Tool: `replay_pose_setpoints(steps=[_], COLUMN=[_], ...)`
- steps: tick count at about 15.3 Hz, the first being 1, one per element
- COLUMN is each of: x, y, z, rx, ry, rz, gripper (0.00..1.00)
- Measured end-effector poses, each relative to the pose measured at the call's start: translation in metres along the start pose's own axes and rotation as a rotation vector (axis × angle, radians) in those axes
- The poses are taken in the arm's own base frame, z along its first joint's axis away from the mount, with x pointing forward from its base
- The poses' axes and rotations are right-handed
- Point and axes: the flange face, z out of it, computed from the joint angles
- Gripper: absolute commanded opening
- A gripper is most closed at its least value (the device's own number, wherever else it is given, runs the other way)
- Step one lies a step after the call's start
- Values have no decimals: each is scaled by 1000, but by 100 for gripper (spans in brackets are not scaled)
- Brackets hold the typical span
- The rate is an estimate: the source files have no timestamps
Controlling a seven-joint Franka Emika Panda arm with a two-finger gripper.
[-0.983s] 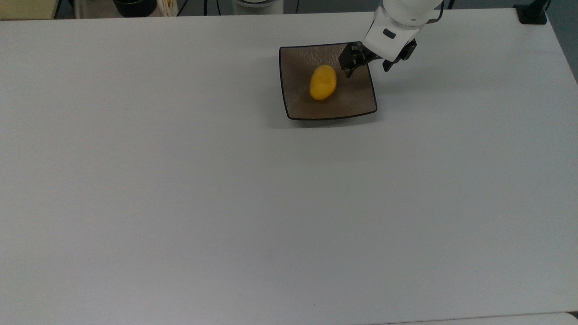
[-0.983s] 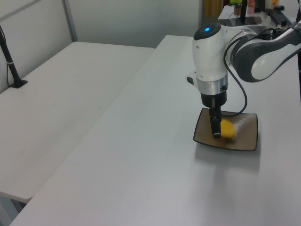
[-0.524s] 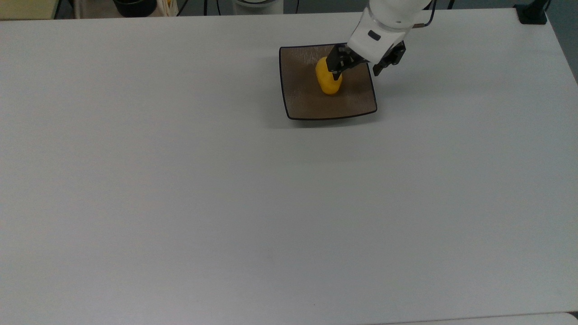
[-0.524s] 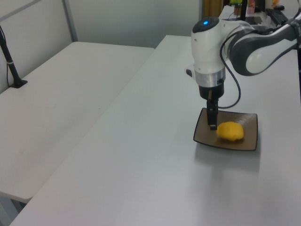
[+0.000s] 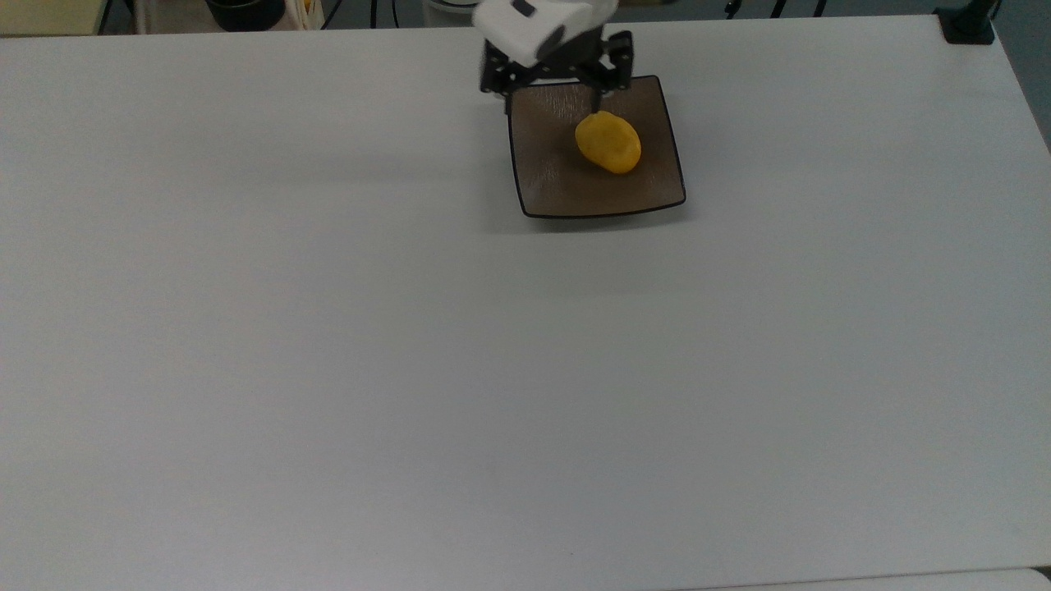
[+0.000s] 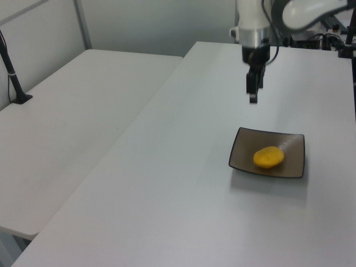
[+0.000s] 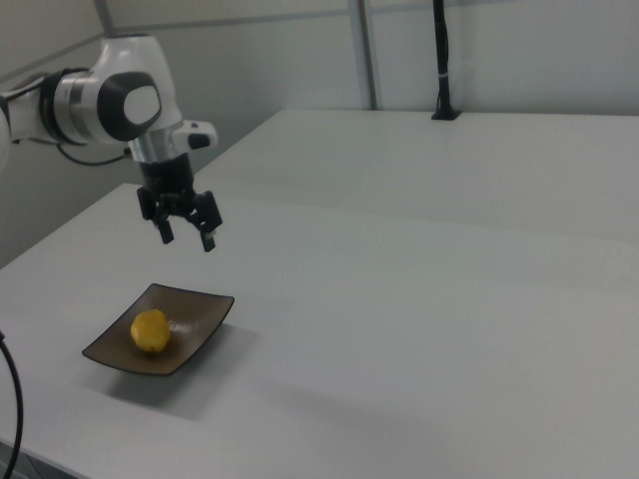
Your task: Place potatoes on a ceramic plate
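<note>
Top view: the potato (image 5: 608, 143) lies on the plate (image 5: 546, 176), toward its far right part, free of any grip. The plate sits near the desk's (image 5: 410, 369) far edge, a little right of the middle. The end effector (image 5: 556, 86) hangs well above the plate's far edge, fingers spread and empty; the right view shows the same gap between its fingers (image 7: 208, 236) with nothing held. In my judgement the placing is done, and only the arm's retreat may be left. Around the plate the desk surface is bare; nothing blocks the way. A dark post (image 7: 440, 60) stands on a neighbouring surface, well apart.
</note>
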Motion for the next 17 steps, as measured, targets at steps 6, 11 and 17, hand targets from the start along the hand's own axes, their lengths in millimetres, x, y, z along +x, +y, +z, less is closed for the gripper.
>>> replay_pose_setpoints(steps=[6,11,17], x=[-15,-22,-33], y=[81,121,115], z=[-45,-59,-61], rx=[84,128,39], ry=[51,81,34], rz=[96,125,81], gripper=[100,100,100])
